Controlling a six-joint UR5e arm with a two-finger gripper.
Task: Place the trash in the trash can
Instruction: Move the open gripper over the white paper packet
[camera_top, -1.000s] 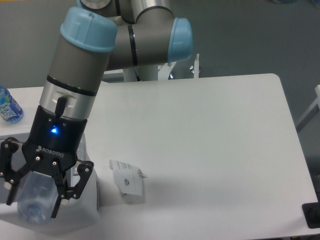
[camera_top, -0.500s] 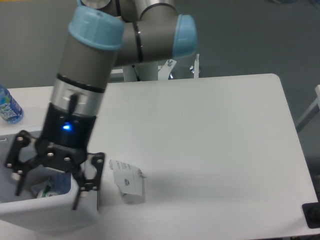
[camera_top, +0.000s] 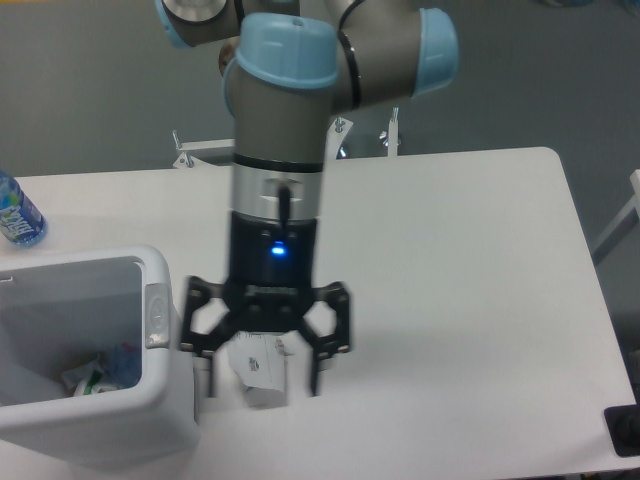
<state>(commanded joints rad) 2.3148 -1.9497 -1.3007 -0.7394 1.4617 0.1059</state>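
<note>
The packet (camera_top: 258, 366) lies flat on the table (camera_top: 450, 280), just right of the bin (camera_top: 150, 400) and outside it, so this piece of trash is not yet put away. The gripper (camera_top: 262, 375) only looks lined up with it in this view, its fingers (camera_top: 317, 350) spread wide, and holds nothing. The fingertips are well above the table.

Inside the bin, at the bottom near its right wall, we see the bottle (camera_top: 105, 370), part hidden by the rim, with a hint of pink and green on its label. We judge the task about half done: one piece is in, and the packet is left to be gripped, lifted over the rim and dropped.

As for writing, the packet shows black print, too small and blurred to read. The bottle's label is not legible either. At the left edge of the table stands a water bottle (camera_top: 17, 212) with a blue label, its words also unreadable; it is no part of the trash.
</note>
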